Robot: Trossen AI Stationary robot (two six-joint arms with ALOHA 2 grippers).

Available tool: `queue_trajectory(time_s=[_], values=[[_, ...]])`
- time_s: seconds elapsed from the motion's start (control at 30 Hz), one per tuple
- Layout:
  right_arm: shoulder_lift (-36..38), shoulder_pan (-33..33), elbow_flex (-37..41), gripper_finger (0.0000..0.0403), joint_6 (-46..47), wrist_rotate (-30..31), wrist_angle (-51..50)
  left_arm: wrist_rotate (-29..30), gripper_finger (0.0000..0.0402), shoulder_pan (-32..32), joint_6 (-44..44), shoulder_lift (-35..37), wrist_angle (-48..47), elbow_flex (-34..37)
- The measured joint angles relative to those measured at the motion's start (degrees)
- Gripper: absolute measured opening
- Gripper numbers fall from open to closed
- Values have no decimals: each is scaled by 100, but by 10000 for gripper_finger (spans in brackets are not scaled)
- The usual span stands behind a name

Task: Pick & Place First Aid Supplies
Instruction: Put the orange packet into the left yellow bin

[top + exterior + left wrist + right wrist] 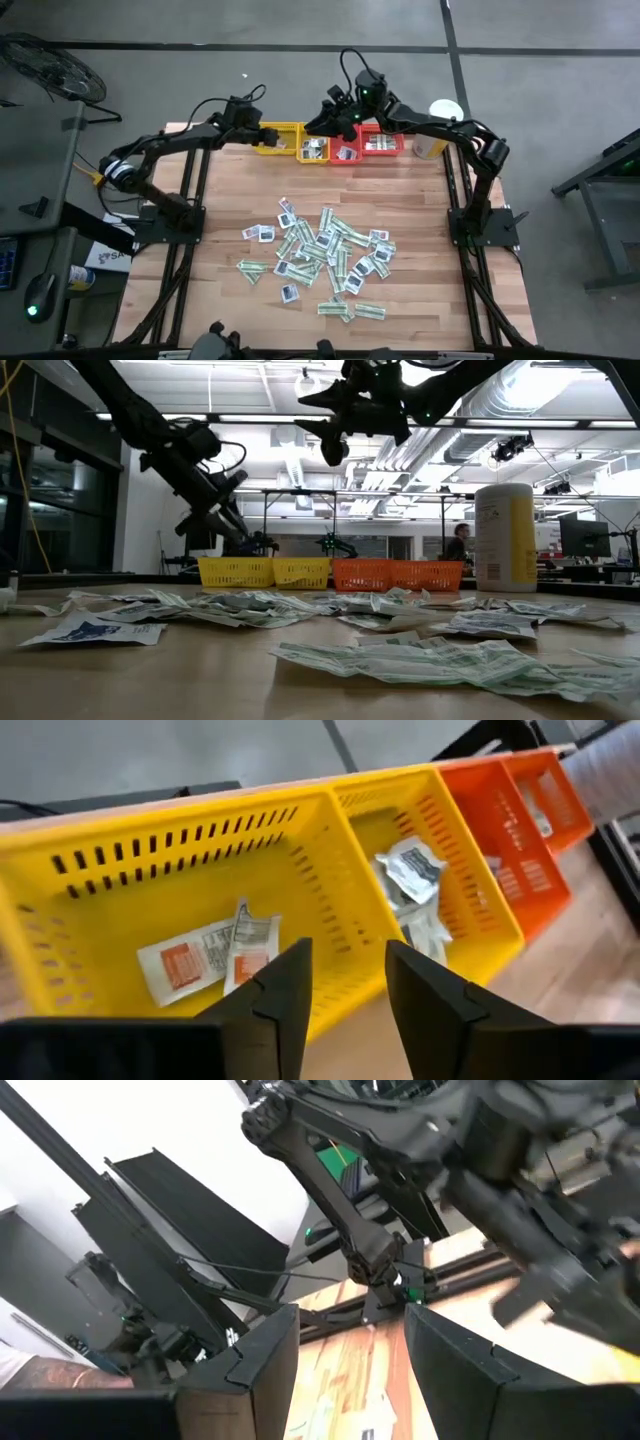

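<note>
Looking at the wooden plank surface (200,290), flat crinkly paper packets (325,255) are heaped mid-table, with bare wood all around. Slotted plastic trays (330,145) line the far edge. Left pincer (345,985) hangs over the yellow tray (150,870), jaws apart, empty. Right pincer (345,1360) is part open above the trays, empty too.

First aid packets (325,255): loose heap mid-table, some already binned.

Flat paper packets, narrow white-and-green strips and small white squares with dark blue centres, lie overlapping and flat, well apart from both grippers. Two white-and-orange packets (210,955) lie flat in the yellow tray directly beyond the left gripper (345,985), whose fingers stand apart. Crumpled white packets (412,885) sit in the next yellow tray.
</note>
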State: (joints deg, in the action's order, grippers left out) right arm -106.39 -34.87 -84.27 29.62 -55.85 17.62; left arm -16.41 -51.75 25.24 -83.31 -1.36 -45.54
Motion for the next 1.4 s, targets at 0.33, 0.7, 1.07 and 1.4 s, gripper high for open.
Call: queue_trajectory(time_s=[0.33,0.7,1.07,1.4], values=[[0,95,0,177,-163,227,-270,-147,110,344,-1135,1350,-2702,2],[-1,202,0,177,-208,447,-279,609,110,2124,-1349,1866,-4534,9],[-2,282,0,177,-314,620,-328,1445,110,3442,-1357,1302,-3191,9],[-2,280,0,177,-494,529,-454,1382,110,3716,-4131,351,-1913,9]])
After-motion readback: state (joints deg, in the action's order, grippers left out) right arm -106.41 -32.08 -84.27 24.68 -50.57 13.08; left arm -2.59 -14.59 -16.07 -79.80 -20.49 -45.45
